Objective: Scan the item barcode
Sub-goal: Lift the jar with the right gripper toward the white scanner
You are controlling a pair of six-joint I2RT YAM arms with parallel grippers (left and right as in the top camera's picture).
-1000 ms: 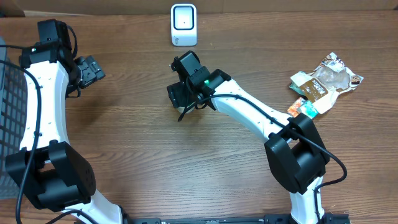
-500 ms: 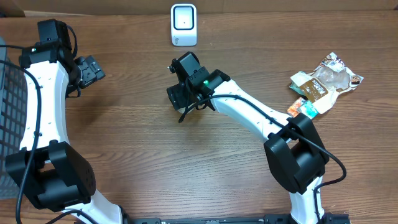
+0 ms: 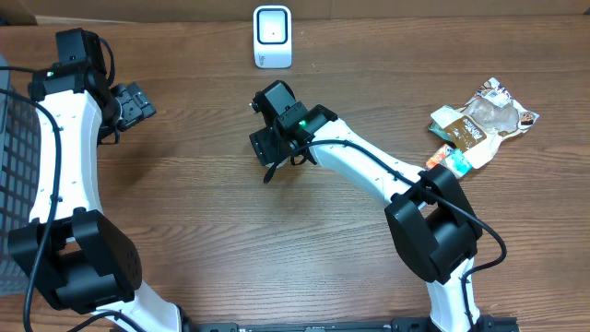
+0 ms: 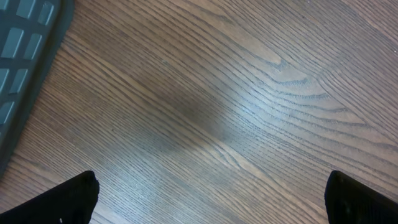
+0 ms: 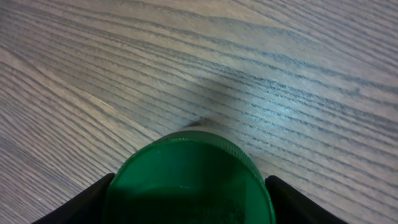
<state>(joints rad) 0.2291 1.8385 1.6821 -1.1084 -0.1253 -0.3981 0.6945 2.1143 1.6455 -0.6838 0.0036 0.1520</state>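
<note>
Slightly leftward since a second ago, my right arm has swung at the elbow, and its wrist has shifted with it. Nearest me, the right gripper [image 5: 189, 196] pinches a round green item [image 5: 186, 165] low over the table [image 5: 280, 62], a finger pressed to each side. No barcode shows. Out left, the left gripper [image 4: 211, 202] hangs spread wide beside the basket [image 4: 25, 56], holding nothing. Farthest off, the scanner [image 3: 273, 37] stands beyond the held item. I judge this small shift is lining it up for presentation.
</note>
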